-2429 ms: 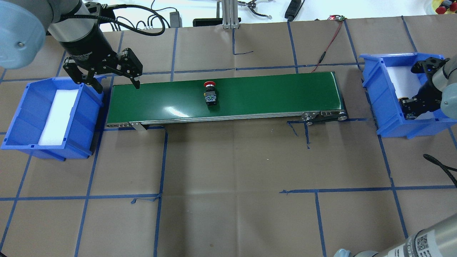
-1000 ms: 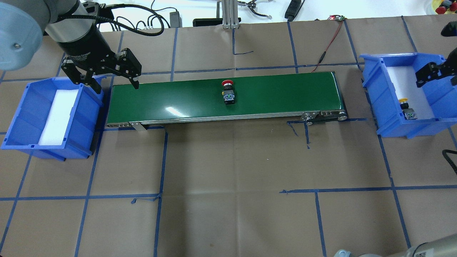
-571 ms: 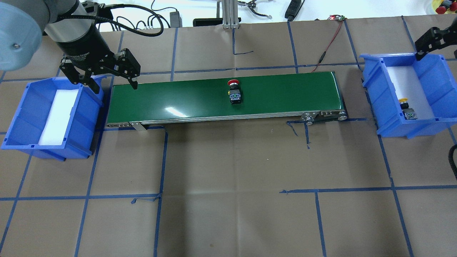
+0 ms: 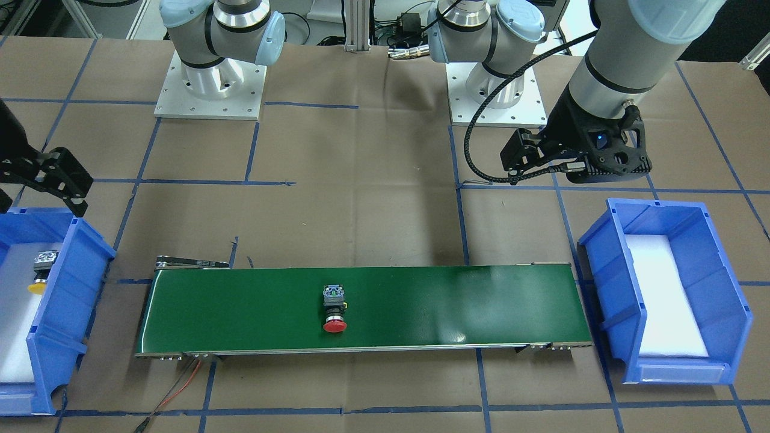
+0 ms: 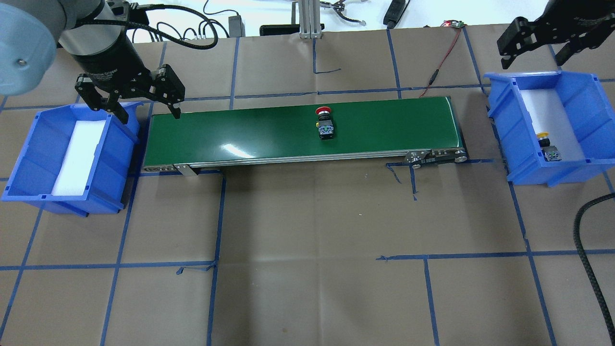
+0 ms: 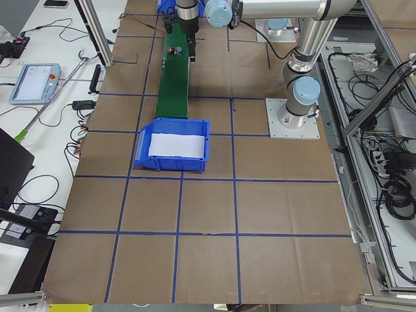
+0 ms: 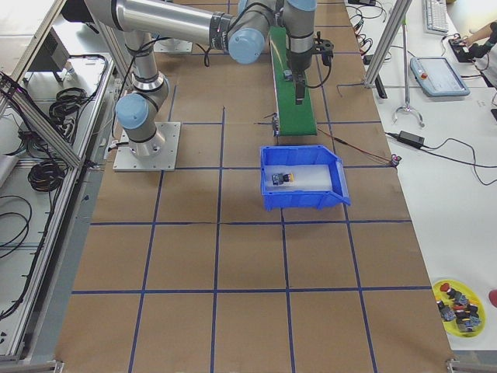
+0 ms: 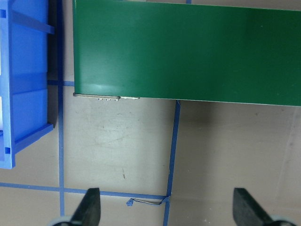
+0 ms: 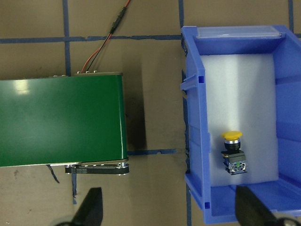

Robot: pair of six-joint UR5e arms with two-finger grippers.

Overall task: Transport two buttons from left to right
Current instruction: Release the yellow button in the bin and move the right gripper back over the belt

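Observation:
The red button (image 5: 325, 124) (image 4: 334, 308) lies on its side near the middle of the green conveyor belt (image 5: 240, 129) (image 4: 451, 307), apart from both grippers. The yellow button (image 5: 547, 148) (image 9: 233, 150) (image 4: 41, 270) lies on white foam in the right blue bin (image 5: 502, 122) (image 9: 194, 117). My right gripper (image 5: 533, 54) (image 9: 169, 209) hangs open and empty above the bin's far rim. My left gripper (image 5: 151, 114) (image 8: 168, 209) (image 4: 574, 168) is open and empty over the belt's left end, beside the left blue bin (image 5: 29, 158) (image 4: 607, 288), which holds only white foam.
A red-and-black wire (image 5: 439, 62) runs from the belt's right end to the table's far edge. An aluminium post (image 5: 307, 19) and cables stand at the back. A yellow tray of spare buttons (image 7: 458, 303) sits on the side bench.
The red button has ridden right along the belt. My right gripper has let go of the yellow button in the bin and risen away from it. My left gripper drifted slightly left and back.

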